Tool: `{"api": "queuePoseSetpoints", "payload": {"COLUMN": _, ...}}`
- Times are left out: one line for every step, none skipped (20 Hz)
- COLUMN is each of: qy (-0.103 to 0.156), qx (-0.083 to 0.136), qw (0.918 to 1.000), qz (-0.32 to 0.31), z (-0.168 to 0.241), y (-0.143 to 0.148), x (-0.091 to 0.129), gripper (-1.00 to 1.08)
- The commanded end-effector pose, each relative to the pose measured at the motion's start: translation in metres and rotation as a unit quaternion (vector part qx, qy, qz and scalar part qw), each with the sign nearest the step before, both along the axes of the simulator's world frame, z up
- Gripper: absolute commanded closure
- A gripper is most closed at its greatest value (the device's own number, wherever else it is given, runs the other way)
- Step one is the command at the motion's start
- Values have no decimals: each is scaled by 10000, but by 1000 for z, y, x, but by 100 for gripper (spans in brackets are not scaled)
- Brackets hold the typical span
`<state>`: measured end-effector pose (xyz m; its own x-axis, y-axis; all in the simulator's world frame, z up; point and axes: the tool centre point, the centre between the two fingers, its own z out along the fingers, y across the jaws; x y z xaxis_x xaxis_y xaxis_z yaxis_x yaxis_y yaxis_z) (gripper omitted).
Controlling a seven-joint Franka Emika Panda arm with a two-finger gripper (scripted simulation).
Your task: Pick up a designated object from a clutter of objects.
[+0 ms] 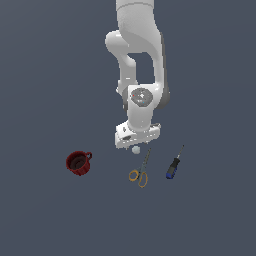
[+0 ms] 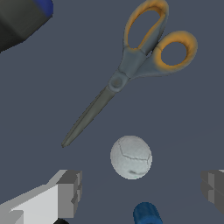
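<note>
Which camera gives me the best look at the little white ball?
The wrist view: the white ball fills a good part of the frame, unobstructed, between the open gripper fingers, near the scissors. The exterior view shows only a tiny pale dot just under the gripper.

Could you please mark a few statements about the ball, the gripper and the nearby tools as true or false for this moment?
1. The gripper is shut on the white ball. False: both fingers stand apart with the ball lying free between and ahead of them.
2. The scissors are closed. True: the blades lie together.
3. The red mug lies on its side. False: it stands upright, opening upward.
4. In the exterior view, the screwdriver lies to the right of the scissors. True.
5. The ball touches the scissors. False: in the wrist view bare floor shows between them.
6. A small blue piece lies close to the ball. True.
</note>
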<state>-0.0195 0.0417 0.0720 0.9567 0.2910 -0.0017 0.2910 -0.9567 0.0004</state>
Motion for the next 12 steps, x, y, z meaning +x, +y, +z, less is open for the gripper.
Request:
{"api": "queuePoseSetpoints", "payload": {"qy": -4, "qx": 0, "qw": 10000, "qz": 0, "z": 0, "y": 0, "x": 0, "gripper": -92}}
{"api": "queuePoseSetpoints", "payload": {"qy": -4, "qx": 0, "qw": 10000, "qz": 0, "z": -1, "y": 0, "x": 0, "gripper": -92}}
{"api": "queuePoseSetpoints", "payload": {"qy": -4, "qx": 0, "qw": 10000, "qz": 0, "z": -2, "y": 0, "x": 0, "gripper": -92}}
{"api": "queuePoseSetpoints", "payload": {"qy": -4, "qx": 0, "qw": 10000, "qz": 0, "z": -5, "y": 0, "x": 0, "gripper": -92}}
{"api": "queuePoseSetpoints", "payload": {"qy": -4, "qx": 0, "qw": 10000, "qz": 0, "z": -7, "y": 0, "x": 0, "gripper": -92}}
{"api": "queuePoseSetpoints", "payload": {"qy": -4, "qx": 1, "qw": 10000, "qz": 2, "z": -11, "y": 0, "x": 0, "gripper": -92}}
{"api": "queuePoseSetpoints", "payload": {"qy": -4, "qx": 1, "qw": 10000, "qz": 2, "z": -14, "y": 0, "x": 0, "gripper": -92}}
{"api": "queuePoseSetpoints", "payload": {"qy": -4, "qx": 1, "qw": 10000, "qz": 2, "z": -19, "y": 0, "x": -1, "gripper": -92}}
{"api": "queuePoseSetpoints", "payload": {"qy": -5, "qx": 3, "qw": 10000, "qz": 5, "z": -24, "y": 0, "x": -1, "gripper": -92}}
{"api": "queuePoseSetpoints", "payload": {"qy": -5, "qx": 3, "qw": 10000, "qz": 5, "z": -29, "y": 0, "x": -1, "gripper": -92}}
{"api": "queuePoseSetpoints", "payload": {"qy": -5, "qx": 3, "qw": 10000, "qz": 5, "z": -34, "y": 0, "x": -1, "gripper": -92}}
{"api": "queuePoseSetpoints", "payload": {"qy": -5, "qx": 3, "qw": 10000, "qz": 5, "z": -38, "y": 0, "x": -1, "gripper": -92}}
